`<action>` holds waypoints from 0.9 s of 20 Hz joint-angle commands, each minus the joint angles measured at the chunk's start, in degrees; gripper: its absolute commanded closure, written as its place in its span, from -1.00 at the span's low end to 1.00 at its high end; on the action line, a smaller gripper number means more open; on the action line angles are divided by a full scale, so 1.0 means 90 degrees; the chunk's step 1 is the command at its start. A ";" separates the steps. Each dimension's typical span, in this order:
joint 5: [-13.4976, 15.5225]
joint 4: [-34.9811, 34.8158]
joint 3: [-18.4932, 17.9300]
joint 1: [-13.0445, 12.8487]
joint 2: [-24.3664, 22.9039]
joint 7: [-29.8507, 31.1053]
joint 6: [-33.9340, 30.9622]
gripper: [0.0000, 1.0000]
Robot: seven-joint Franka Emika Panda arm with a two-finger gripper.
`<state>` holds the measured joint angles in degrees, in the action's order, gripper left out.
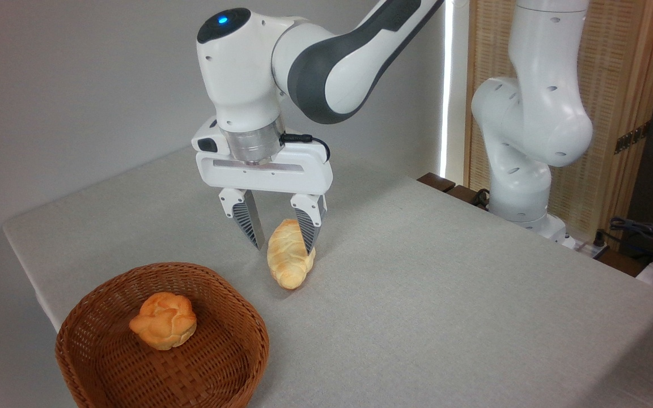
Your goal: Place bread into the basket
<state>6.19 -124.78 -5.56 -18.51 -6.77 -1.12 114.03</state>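
Note:
The bread (288, 256), a pale golden braided loaf, lies on the grey tablecloth just past the basket. My gripper (284, 245) is open and lowered over the loaf's far end. One finger (308, 226) stands in front of the loaf's upper part, and the other stands clear to the loaf's left. The fingers straddle the loaf without closing on it. The basket (85, 314), round brown wicker, sits at the front left corner of the table.
A small round orange-golden knotted bun (163, 320) rests inside the basket. The arm's white base (525, 170) stands at the table's right rear, with cables (644, 235) beyond. The table edge runs close behind and left of the basket.

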 commanded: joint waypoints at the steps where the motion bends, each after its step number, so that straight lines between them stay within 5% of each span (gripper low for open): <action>1: -0.0014 -0.0218 -0.0026 -0.0140 -0.0107 0.0095 0.0230 -1.00; 18: -0.0307 -0.0394 -0.0007 -0.0375 0.0030 0.0105 0.0308 -1.00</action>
<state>4.27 -127.45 -5.45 -21.41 -6.14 -1.12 115.55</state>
